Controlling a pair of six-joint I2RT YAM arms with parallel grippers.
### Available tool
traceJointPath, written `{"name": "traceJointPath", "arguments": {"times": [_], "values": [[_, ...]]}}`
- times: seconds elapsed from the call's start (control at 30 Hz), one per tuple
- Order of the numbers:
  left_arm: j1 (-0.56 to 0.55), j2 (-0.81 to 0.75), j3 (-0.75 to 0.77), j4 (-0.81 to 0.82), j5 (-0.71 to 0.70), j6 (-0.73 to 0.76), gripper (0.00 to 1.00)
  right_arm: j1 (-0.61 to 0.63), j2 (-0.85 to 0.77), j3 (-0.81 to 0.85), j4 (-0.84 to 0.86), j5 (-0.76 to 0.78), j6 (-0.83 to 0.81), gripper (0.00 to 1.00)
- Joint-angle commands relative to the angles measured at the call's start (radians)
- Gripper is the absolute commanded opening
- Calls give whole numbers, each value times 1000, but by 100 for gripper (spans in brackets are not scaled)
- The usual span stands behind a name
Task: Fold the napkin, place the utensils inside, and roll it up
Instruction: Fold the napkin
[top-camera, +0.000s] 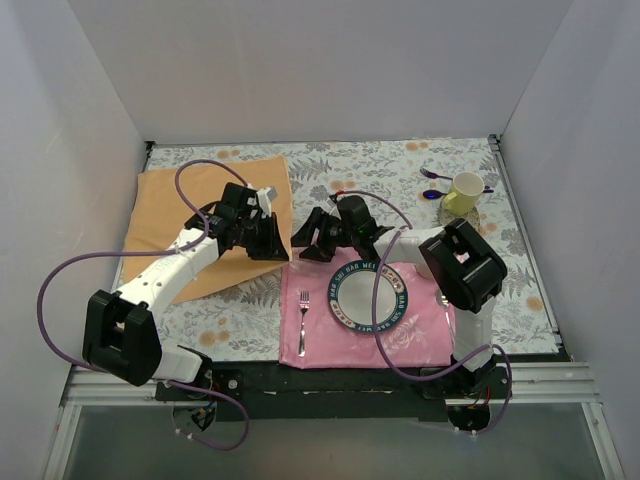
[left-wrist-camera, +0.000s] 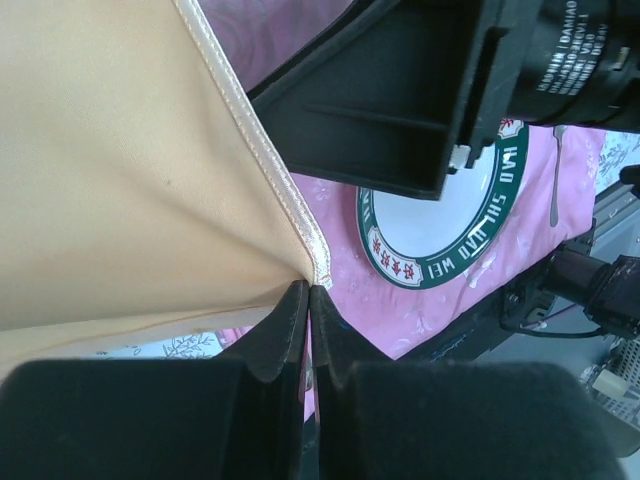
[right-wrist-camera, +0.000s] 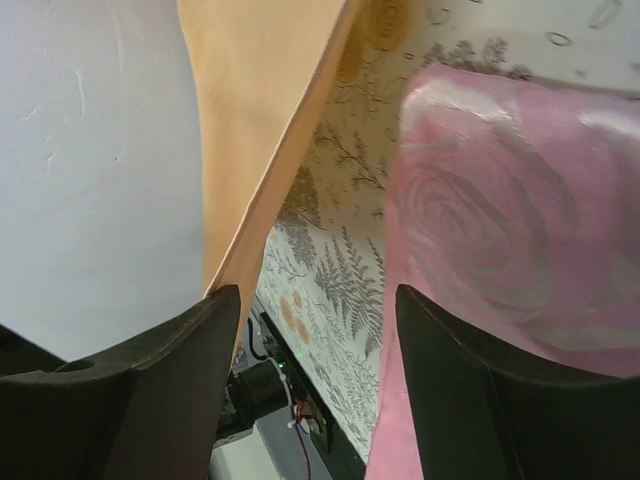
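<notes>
1. The napkin (top-camera: 170, 215) is seen on the left rear part of the table (top-camera: 400, 170), spread over the floral cover. Its near-right corner is raised off the surface.
2. That corner is pinched by the left gripper (top-camera: 270, 240). In the left wrist view the left gripper (left-wrist-camera: 310, 292) is shown fully closed, with the hemmed corner of the napkin (left-wrist-camera: 130, 180) caught between the fingertips.
3. The right gripper (top-camera: 312, 240) is held just beside the left one, over the gap between the napkin and the pink placemat (top-camera: 400, 340).
4. In the right wrist view the right gripper (right-wrist-camera: 318, 300) is seen with its jaws spread wide and nothing between them. The edge of the napkin (right-wrist-camera: 260, 120) hangs close by one finger; whether it is touched cannot be told.
5. A green-rimmed plate (top-camera: 345, 305) is set on the placemat, and a silver fork (top-camera: 303, 320) is laid to its left.
6. A yellow cup (top-camera: 463, 192) and purple spoons (top-camera: 435, 180) are found at the right rear of the table, well apart from the napkin.
</notes>
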Motion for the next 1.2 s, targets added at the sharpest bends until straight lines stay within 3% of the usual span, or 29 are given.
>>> {"name": "traceJointPath", "arguments": {"times": [0.0,0.33,0.47,0.67,0.97,1.07,1.17], "values": [[-20,4,-11,24,34,19,0,-16,-50,-47,44,29,2,71],[-41,50,-21,33,37,28,0,-66,-134,-106,-58,68,-241,69],[-41,62,-42,49,41,26,0,-68,-128,-44,-114,23,-350,69],[-44,70,-47,64,48,22,0,-57,-66,12,-47,-89,-346,69],[-46,56,-58,67,46,17,0,-6,25,55,30,-127,-248,68],[-44,50,-61,67,41,20,0,0,39,67,40,-132,-215,63],[-44,50,-70,70,14,25,0,0,42,61,65,-147,-173,47]]}}
